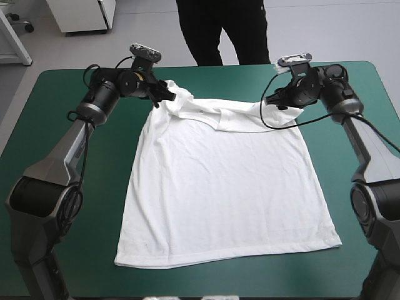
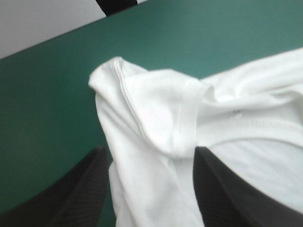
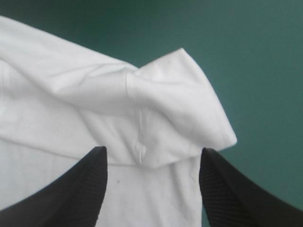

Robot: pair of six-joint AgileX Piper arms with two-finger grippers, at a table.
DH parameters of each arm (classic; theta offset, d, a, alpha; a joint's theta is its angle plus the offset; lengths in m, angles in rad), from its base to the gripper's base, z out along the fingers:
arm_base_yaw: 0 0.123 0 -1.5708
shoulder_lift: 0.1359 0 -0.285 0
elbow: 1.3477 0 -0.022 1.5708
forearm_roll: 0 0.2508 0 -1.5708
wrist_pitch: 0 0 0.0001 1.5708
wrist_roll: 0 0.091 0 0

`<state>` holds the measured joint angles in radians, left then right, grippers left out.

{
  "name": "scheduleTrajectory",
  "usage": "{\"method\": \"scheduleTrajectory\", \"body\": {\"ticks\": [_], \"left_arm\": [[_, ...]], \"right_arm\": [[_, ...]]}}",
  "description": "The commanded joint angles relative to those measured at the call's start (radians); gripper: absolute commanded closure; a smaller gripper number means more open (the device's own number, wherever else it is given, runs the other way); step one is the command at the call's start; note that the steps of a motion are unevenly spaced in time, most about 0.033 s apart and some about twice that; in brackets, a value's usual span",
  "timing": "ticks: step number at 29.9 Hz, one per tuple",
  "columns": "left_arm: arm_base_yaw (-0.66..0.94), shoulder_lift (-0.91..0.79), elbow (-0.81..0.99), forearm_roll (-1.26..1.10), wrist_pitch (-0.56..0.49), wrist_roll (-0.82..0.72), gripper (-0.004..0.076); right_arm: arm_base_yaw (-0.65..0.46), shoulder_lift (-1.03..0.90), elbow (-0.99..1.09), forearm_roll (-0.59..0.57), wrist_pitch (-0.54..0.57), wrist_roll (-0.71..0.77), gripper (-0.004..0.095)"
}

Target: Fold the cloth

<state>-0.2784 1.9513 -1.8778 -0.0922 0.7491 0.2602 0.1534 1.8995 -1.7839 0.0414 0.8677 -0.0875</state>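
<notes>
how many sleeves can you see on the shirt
2. One sleeve is bunched at the T-shirt's far left corner, below the open left hand; the other sleeve is folded over at its far right corner, below the open right hand.

I take this for a lab: my left arm (image 1: 65, 150) and right arm (image 1: 370, 150) at a teal-green table (image 1: 237, 78), a white cabinet (image 1: 84, 15) on grey floor (image 1: 150, 31) beyond.

The left arm (image 1: 59, 159) and right arm (image 1: 369, 147) comprise grey tapered link shells and black cylindrical joints; the left gripper (image 2: 150, 150) and right gripper (image 3: 154, 149) carry broad, black, finely ribbed, fin-shaped fingers (image 3: 83, 189).
</notes>
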Motion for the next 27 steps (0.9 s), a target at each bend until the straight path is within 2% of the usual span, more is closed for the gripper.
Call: {"method": "scheduleTrajectory", "body": {"ticks": [1, 7, 10, 13, 17, 27], "left_arm": [[0.001, -0.151, -0.03, -0.013, 0.09, -0.016, 0.0321], [0.001, -0.306, -0.03, -0.009, 0.361, -0.1, 0.0322], [0.001, -0.374, -0.03, -0.009, 0.46, -0.149, 0.0322], [-0.002, -0.432, -0.001, -0.001, 0.541, -0.192, 0.0321], [-0.013, -0.527, 0.121, 0.011, 0.54, -0.22, 0.0321], [-0.049, -0.763, 0.574, 0.045, 0.54, -0.283, 0.032]], "right_arm": [[-0.026, -0.122, -0.035, 0.025, 0.047, -0.025, 0.0358], [-0.024, -0.25, -0.035, 0.029, 0.161, -0.041, 0.0358], [-0.024, -0.324, -0.028, 0.053, 0.236, -0.041, 0.0358], [-0.02, -0.4, 0.012, 0.063, 0.261, -0.041, 0.0358], [-0.018, -0.515, 0.1, 0.063, 0.268, -0.041, 0.0358], [0.0, -0.743, 0.357, 0.053, 0.263, -0.041, 0.0358]]}}
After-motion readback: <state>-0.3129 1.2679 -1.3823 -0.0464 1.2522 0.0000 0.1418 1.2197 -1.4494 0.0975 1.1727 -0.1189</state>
